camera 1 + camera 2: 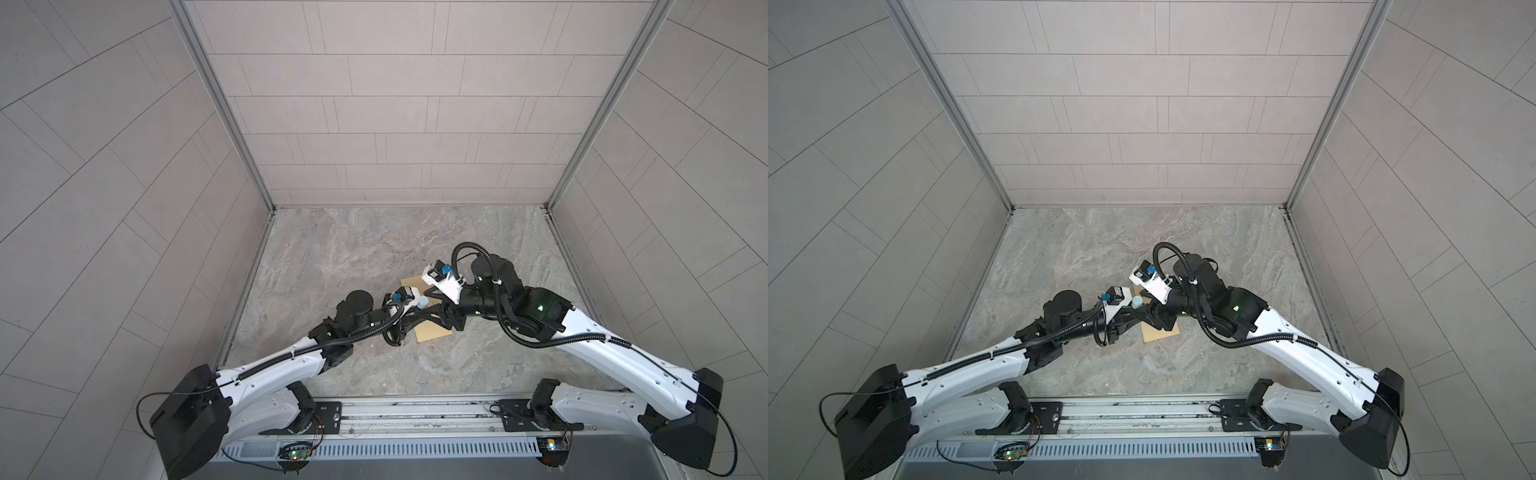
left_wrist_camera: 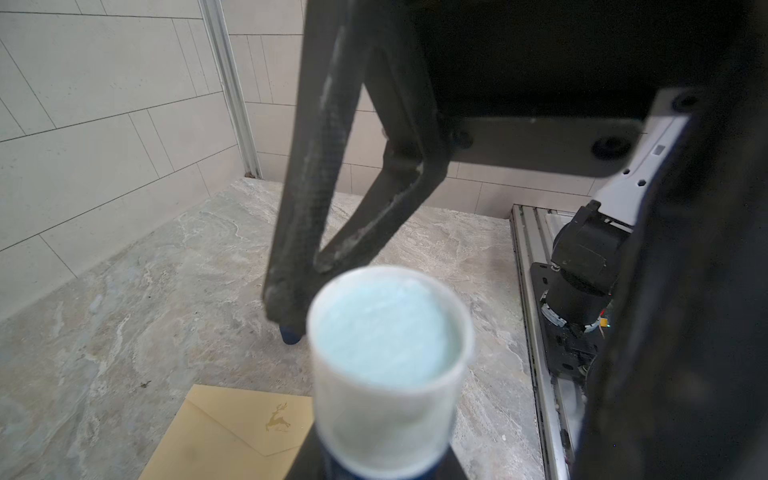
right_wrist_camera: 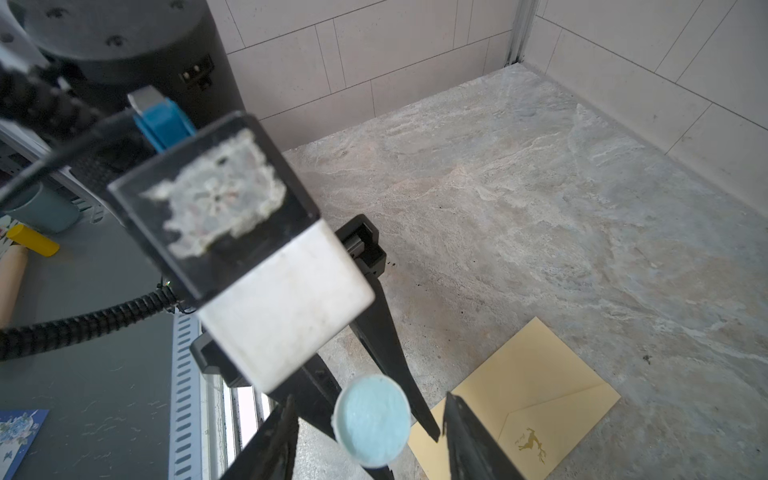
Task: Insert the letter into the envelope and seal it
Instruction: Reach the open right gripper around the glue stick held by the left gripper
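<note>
Left gripper (image 1: 417, 311) clamped on my white glue stick (image 2: 388, 353), right gripper (image 3: 370, 405) jaws apart near its pale-blue tip, yellow-tan paper envelope (image 3: 540, 374) beneath.

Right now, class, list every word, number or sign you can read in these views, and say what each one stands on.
No words or numbers can be read in any view.
the envelope: only a gold deer emblem, no lettering.
worn sticker on the left wrist camera: rubbed away, unreadable.
blue flowered card: blurred, no text legible.
</note>
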You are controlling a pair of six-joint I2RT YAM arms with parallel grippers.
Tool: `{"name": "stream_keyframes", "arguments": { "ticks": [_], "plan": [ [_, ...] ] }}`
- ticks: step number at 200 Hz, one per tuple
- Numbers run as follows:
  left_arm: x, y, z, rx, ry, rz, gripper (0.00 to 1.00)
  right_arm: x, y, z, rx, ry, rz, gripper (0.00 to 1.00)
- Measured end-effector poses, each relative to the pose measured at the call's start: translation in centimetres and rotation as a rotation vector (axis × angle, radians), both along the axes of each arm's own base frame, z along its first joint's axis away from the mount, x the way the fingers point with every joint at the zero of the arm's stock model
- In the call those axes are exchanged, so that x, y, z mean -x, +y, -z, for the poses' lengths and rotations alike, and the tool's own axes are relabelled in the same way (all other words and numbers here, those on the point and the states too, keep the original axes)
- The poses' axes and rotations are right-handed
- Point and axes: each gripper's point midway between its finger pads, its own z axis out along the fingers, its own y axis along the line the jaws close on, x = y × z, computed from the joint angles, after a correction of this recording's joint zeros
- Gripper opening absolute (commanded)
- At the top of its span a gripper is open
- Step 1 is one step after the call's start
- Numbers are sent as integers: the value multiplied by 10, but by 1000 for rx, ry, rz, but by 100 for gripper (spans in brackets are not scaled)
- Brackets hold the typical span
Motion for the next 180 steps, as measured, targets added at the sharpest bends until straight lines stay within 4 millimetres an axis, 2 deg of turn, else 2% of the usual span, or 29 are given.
{"name": "stream_keyframes", "arguments": {
  "ticks": [101,119,140,163,180],
  "plan": [
    [-1,0,-1,9,16,-6,0,-7,3,0,7,-29,32,3],
    [-2,0,-3,16,14,-12,20,-9,3,-2,-4,-34,49,0],
    [-3,0,-7,31,5,-20,33,-11,1,-6,-24,-36,81,0],
    [-6,4,-15,66,-30,-44,43,-17,-4,-13,-63,-39,148,0],
    [-6,7,-19,88,-46,-60,45,-22,-7,-19,-90,-40,191,0]
  ]
}}
